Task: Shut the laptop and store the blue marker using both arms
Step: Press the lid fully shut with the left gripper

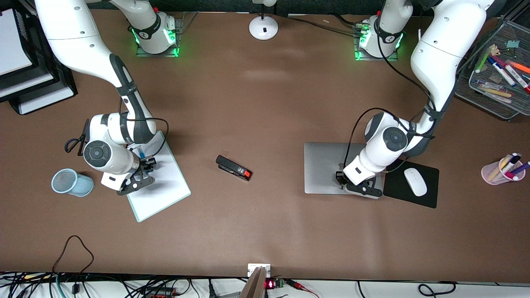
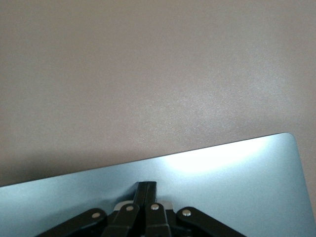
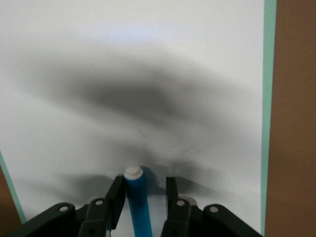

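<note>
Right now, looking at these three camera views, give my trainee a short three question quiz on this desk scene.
1. True or false: the laptop lid is shut.
2. What lies between the right gripper fingers: A the stapler, B the blue marker, C the white mouse?
3. Fill in: the left gripper, fingers shut, rests on the ____.

Key: 1 true. 2 B, with the fingers open around it over the whiteboard. 3 laptop lid.

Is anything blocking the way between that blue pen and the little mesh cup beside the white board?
Nothing visible does. The blue marker sits between the right gripper's open fingers over the whiteboard; the blue mesh cup stands upright beside the board, only bare table between.
</note>
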